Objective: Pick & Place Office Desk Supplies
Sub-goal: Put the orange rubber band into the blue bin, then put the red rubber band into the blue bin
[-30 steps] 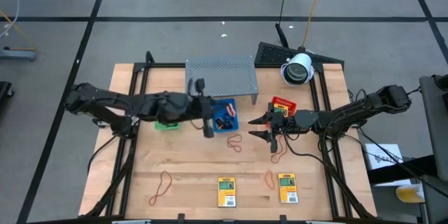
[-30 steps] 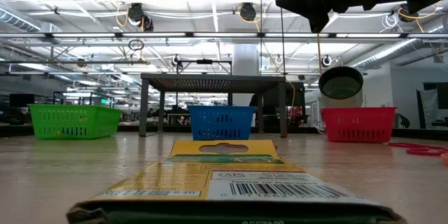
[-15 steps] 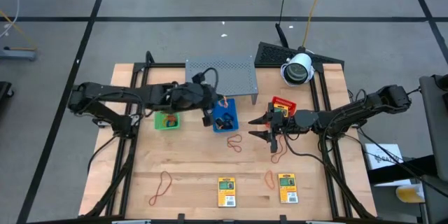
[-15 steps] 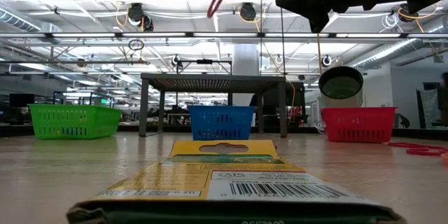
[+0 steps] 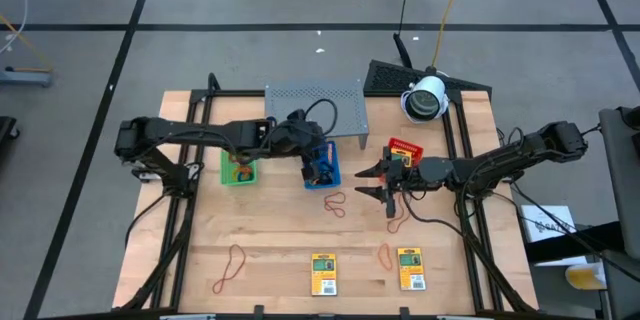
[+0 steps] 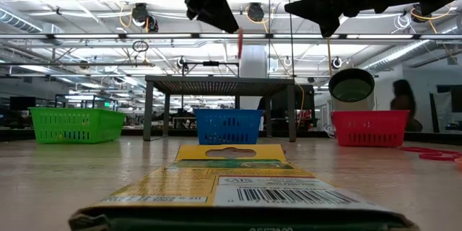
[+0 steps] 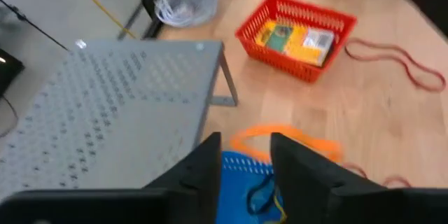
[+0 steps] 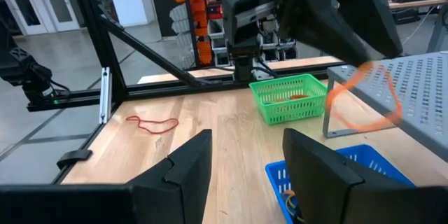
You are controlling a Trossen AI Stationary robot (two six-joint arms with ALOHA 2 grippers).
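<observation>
While the left gripper (image 7: 245,155) hangs over the blue tray (image 6: 227,126), its two fingers stand a narrow gap apart with nothing between them. An orange rubber-band loop (image 7: 287,138) is in the air just beyond the fingertips, above the tray's rim; whether it touches a fingertip cannot be told. Seen from overhead, that tray sits at 12 o'clock from the table's middle, just in front of the grey perforated shelf (image 5: 315,108), with the green tray (image 6: 76,125) at its 9 o'clock and the red tray (image 6: 369,128) at its 3 o'clock. The right gripper (image 5: 385,182) waits near the blue tray's 3 o'clock, fingers partly open and empty. Another rubber band (image 5: 335,203) lies on the wood at the blue tray's 6 o'clock, and two yellow packets (image 5: 323,272) lie along the table's 6 o'clock edge.
</observation>
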